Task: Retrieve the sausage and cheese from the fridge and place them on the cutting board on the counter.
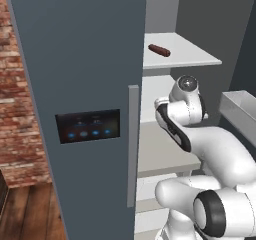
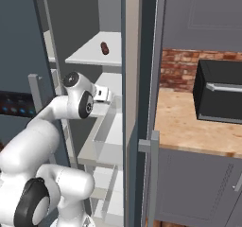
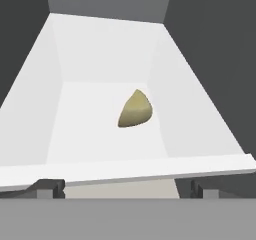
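The gripper [image 3: 122,186] stands spread wide and grips nothing — its two finger tips [image 3: 47,186] show far apart at the near edge of a white bin [image 3: 55,84] inside the fridge [image 1: 75,59]. The cheese [image 3: 135,109] lies on the bin's floor, ahead of the tips and apart from them. The sausage [image 1: 159,49] rests on a white fridge shelf [image 1: 192,56] above the arm — untouched.

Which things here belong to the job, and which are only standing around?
Job:
- sausage on upper fridge shelf
- cheese in white bin
- counter
- gripper, open

Not job:
- black appliance on counter
- brick wall
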Motion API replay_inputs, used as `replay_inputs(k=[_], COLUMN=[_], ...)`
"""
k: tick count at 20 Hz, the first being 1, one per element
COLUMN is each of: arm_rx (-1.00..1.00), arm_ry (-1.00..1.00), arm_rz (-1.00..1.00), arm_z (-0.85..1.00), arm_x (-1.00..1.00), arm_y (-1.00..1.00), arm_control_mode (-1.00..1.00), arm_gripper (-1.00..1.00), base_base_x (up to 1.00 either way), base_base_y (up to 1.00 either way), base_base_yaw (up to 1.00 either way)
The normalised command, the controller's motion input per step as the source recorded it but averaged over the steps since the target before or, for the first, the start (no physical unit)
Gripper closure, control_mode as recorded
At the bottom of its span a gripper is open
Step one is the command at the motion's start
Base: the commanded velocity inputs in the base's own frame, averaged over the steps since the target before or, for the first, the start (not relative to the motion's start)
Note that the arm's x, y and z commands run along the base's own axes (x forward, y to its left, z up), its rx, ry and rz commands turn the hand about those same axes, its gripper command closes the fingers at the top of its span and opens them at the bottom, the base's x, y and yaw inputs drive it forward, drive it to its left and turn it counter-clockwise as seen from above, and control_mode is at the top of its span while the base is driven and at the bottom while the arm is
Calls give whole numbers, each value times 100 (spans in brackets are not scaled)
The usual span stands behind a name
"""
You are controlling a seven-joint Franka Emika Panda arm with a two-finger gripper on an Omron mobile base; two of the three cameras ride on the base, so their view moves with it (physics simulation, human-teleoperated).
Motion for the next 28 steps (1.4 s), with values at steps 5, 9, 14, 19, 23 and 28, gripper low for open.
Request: replay_inputs(k=[5, 9, 14, 19, 23, 28], arm_rx=[0, 3, 7, 7, 3, 0], arm_ry=[0, 0, 0, 0, 0, -1], arm_rz=[0, 0, 0, 0, 0, 0], arm_z=[-6, -11, -10, -10, -21, -3], arm_x=[0, 4, 16, 17, 1, 18], arm_y=[-21, -18, -1, 0, 0, 0], arm_control_mode=[-100, -100, -100, -100, -100, -100], arm_gripper=[-100, -100, -100, -100, -100, -100], base_base_x=[0, 0, 0, 0, 0, 0], base_base_y=[0, 0, 0, 0, 0, 0], base_base_yaw=[0, 0, 0, 0, 0, 0])
